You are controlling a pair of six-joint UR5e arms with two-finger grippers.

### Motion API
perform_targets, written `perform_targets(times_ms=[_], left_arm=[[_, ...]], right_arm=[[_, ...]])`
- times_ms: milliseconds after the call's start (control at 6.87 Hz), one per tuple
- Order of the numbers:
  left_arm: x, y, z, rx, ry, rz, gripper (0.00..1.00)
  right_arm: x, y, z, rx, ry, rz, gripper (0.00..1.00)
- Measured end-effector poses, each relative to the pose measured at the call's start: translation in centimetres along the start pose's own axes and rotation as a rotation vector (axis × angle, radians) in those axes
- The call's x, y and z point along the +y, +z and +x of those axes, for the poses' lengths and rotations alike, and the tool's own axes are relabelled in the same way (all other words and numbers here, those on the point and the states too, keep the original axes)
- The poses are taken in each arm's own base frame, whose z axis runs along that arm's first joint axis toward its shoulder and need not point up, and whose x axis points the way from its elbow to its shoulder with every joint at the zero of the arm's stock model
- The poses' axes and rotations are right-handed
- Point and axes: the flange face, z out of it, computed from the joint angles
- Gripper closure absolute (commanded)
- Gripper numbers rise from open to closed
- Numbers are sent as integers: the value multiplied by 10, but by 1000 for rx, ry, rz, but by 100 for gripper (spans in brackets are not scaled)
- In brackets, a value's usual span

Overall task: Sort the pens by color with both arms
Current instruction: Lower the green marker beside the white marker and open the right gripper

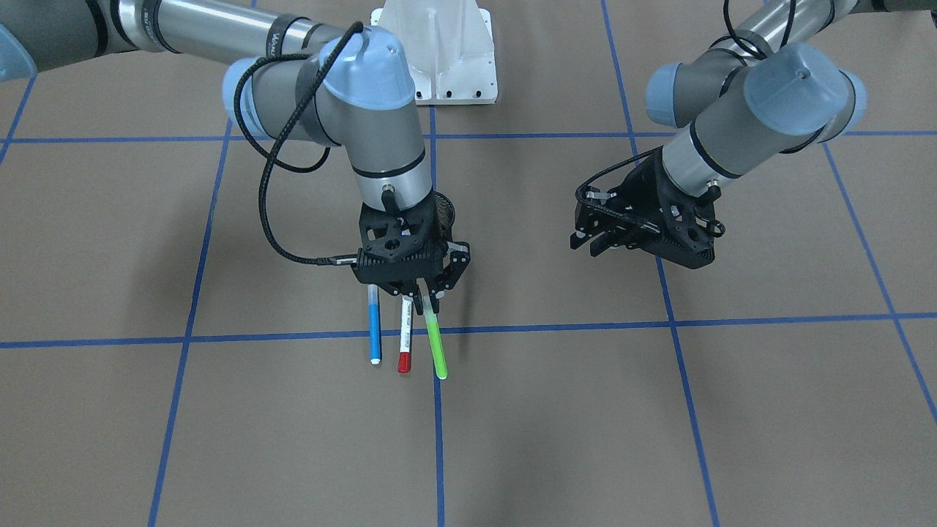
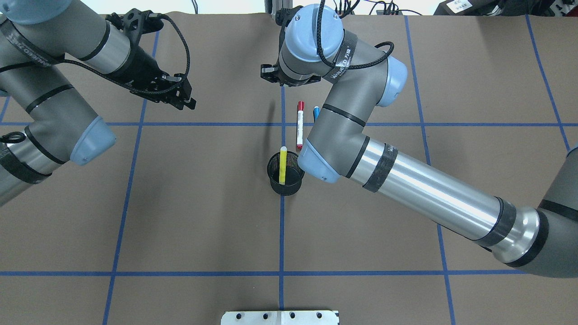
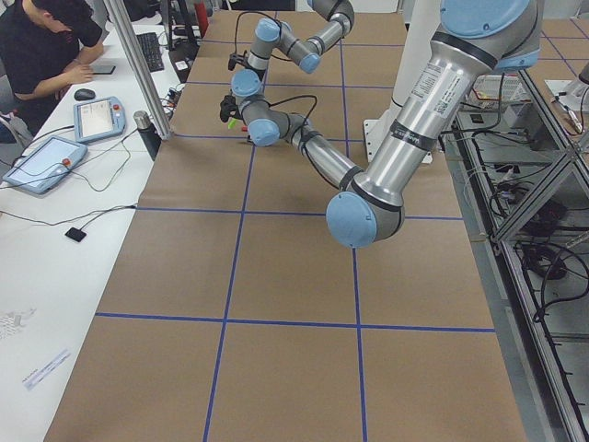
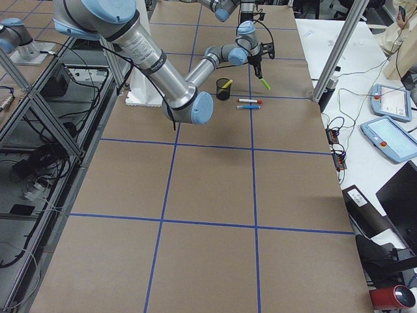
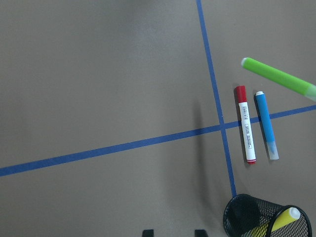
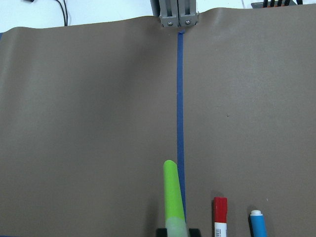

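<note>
Nearest, the green pen [image 1: 436, 344] hangs pinched in the right gripper [image 1: 426, 300] over the table [image 1: 659, 410], beside the red-ended pen [image 1: 404, 340] and blue pen [image 1: 374, 329]; the left gripper [image 1: 585, 245] hovers apart, jaws spread.

Pens: green pen [image 1: 437, 348] clamped in right gripper [image 1: 428, 298]; blue pen [image 1: 374, 326] and red-ended white pen [image 1: 404, 338] lying parallel; yellow pen [image 2: 282, 165] leaning in cup [image 2: 285, 186].

We count four pens: one blue pen [image 1: 374, 326], one green pen [image 1: 435, 344], one yellow pen [image 2: 282, 164], one red-ended pen [image 1: 405, 337]. We also count one cup [image 2: 285, 189], two arms, left [image 1: 732, 139] and right [image 1: 366, 110], and one pedestal [image 1: 446, 58].
</note>
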Motion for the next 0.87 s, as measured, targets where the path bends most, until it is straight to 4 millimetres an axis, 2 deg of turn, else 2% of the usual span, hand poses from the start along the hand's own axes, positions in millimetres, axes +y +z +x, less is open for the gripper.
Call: perform_targets(times_ms=[146,291,437,582,873], left_arm=[[0,0,0,0,0,0,60],[0,0,-1,-1,0,0,60],[0,0,-1,-1,-1,0,60],[0,1,0,-1,0,-1,60],[1,2,1,0,1,-3,60]], right_arm=[[8,7,-3,-4,-4,-21,91],[13,10,-5,-9,-6,-38,81],[17,11,-6,-14,-7,-52,57],[18,10,-6,-20,-10,-64,37],[10,-1,-1,-53,-7,-114,27]])
